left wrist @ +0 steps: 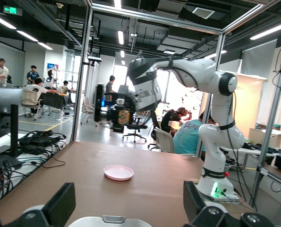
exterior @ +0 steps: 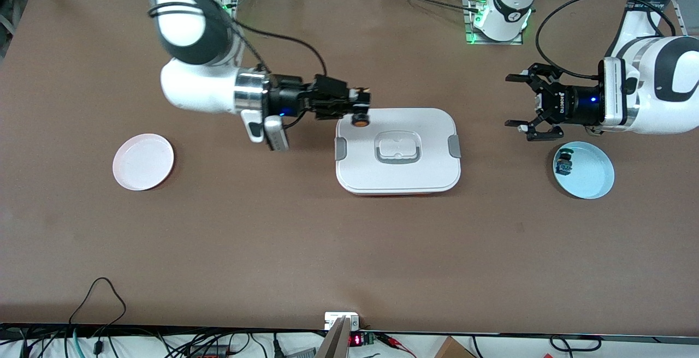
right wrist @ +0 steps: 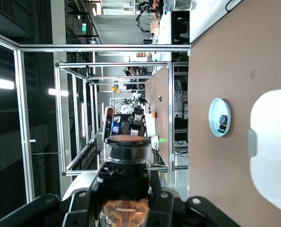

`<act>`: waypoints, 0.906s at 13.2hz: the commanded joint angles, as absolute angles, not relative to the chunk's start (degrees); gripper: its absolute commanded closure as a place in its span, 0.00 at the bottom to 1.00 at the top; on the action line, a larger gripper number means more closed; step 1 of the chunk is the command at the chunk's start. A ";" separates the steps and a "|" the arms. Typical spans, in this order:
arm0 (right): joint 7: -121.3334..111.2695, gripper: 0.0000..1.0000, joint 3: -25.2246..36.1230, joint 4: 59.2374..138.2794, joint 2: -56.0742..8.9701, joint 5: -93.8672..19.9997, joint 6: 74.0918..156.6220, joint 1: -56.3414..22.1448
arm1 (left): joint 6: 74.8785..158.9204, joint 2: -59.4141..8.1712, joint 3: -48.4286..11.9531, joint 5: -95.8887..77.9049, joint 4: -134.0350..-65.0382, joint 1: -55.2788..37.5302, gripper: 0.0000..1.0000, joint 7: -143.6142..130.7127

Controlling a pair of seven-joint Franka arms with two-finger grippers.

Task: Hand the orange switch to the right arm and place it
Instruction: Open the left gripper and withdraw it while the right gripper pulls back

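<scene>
From my remote station: the orange switch (exterior: 359,120), a tiny black-bodied push-button with a round orange cap, sits clamped in my right gripper (exterior: 360,108), over the edge of the white lidded container (exterior: 397,150) at mid-counter. In the right wrist view the switch (right wrist: 127,156) shows a ribbed dark collar under a flat, glossy cap, pinched between the slim black fingers. The container is smooth plastic, a rounded rectangle with grey side latches and a recessed handle. My left gripper (exterior: 516,101), a black open-linkage claw, hangs with jaws spread wide and empty over bare brown counter (exterior: 327,249), near the pale blue round plate (exterior: 584,169). On that plate lies a second small switch (exterior: 564,162). A pink round plate (exterior: 143,161) lies toward the right arm's end.
</scene>
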State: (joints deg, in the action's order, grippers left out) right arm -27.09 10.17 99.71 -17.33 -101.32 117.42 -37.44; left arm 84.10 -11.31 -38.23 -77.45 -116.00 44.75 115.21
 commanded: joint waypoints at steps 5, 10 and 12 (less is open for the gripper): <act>-27.86 1.00 9.40 104.24 -14.77 -80.99 97.14 -22.08 | 77.43 -18.29 -29.41 -70.41 -105.21 34.59 0.00 107.84; -30.75 1.00 9.40 103.89 -14.76 -58.76 88.52 -14.08 | 80.41 -10.12 -9.87 -55.50 -107.22 18.39 0.00 103.99; -32.25 1.00 9.40 103.80 -14.68 -50.93 87.98 -12.75 | 83.83 -7.83 -5.56 -47.85 -107.23 15.57 0.00 98.82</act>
State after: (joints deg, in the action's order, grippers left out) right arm -30.50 10.35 102.97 -15.98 -56.53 88.95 -14.43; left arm 81.15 -12.01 -9.94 -53.48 -106.14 18.78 103.41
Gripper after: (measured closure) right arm 0.595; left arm 0.000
